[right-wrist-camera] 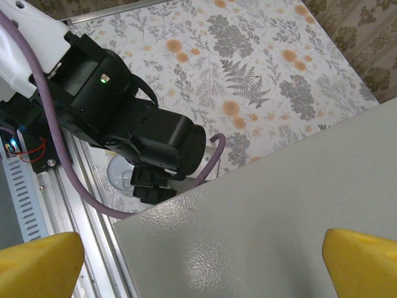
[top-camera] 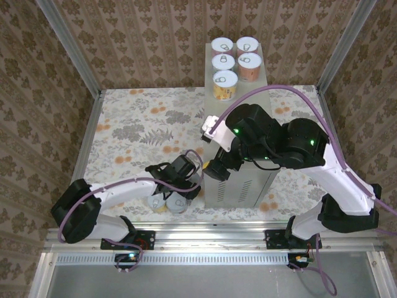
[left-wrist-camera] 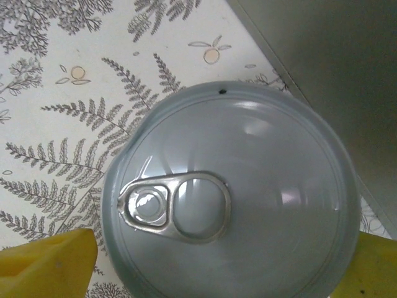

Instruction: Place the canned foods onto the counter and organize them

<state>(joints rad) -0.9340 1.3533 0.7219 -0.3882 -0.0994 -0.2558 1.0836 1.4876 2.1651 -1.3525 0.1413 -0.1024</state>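
Five canned foods stand at the far end of the grey counter (top-camera: pixel 239 192), among them a yellow-labelled can (top-camera: pixel 225 84) and a pink-labelled one (top-camera: pixel 250 64). On the floral floor by the counter's near left corner stand two more cans (top-camera: pixel 177 203), one with a yellow label (top-camera: pixel 155 203). My left gripper (left-wrist-camera: pixel 217 267) is open, and its yellow fingertips (left-wrist-camera: pixel 49 264) flank a silvery pull-tab can (left-wrist-camera: pixel 229 198) beside the counter's wall (left-wrist-camera: pixel 335 74). A sliver of floor shows between the left fingertip and the can. My right gripper (right-wrist-camera: pixel 198 267) hangs open over the counter's top (right-wrist-camera: pixel 260 217), holding nothing.
The left arm's black wrist (right-wrist-camera: pixel 136 133) and its purple cable (right-wrist-camera: pixel 214 158) sit close to the counter's near corner. Aluminium rails (top-camera: pixel 205 233) bound the near edge, and patterned walls enclose the floor. Open floral floor (top-camera: pixel 142 124) lies to the left of the counter.
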